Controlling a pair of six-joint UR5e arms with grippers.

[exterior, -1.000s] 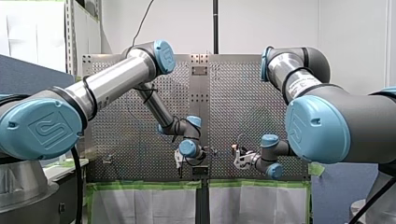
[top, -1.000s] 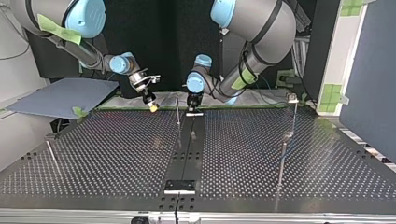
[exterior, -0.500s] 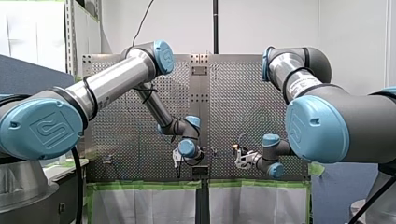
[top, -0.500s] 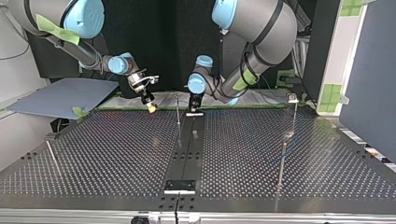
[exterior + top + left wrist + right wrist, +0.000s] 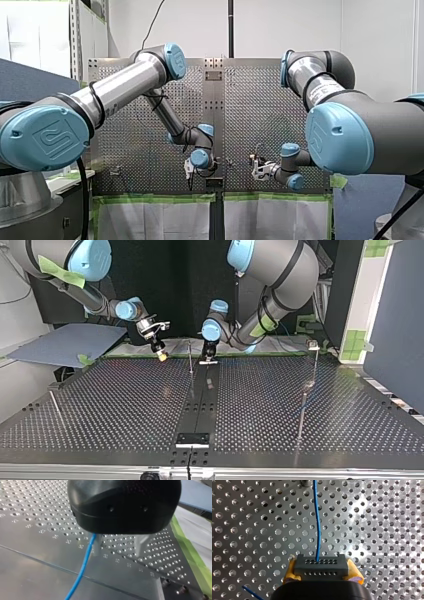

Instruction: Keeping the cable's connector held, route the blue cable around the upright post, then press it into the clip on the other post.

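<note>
The blue cable runs ahead from a grey connector block, on which my right gripper is shut with its yellow pads. In the top view my right gripper hangs at the table's far edge, left of a thin upright post. My left gripper stands just right of that post. In the left wrist view its metal fingers stand apart, open, with the blue cable lying against one of them. A taller post with a clip stands at the right.
A short post leans at the top view's left. A small black plate sits on the centre strip near the front edge. Green tape marks the table's border. A blue board lies beyond the left corner.
My left gripper has shifted slightly toward the front view's left. My right gripper has edged a little with the connector still in it.
</note>
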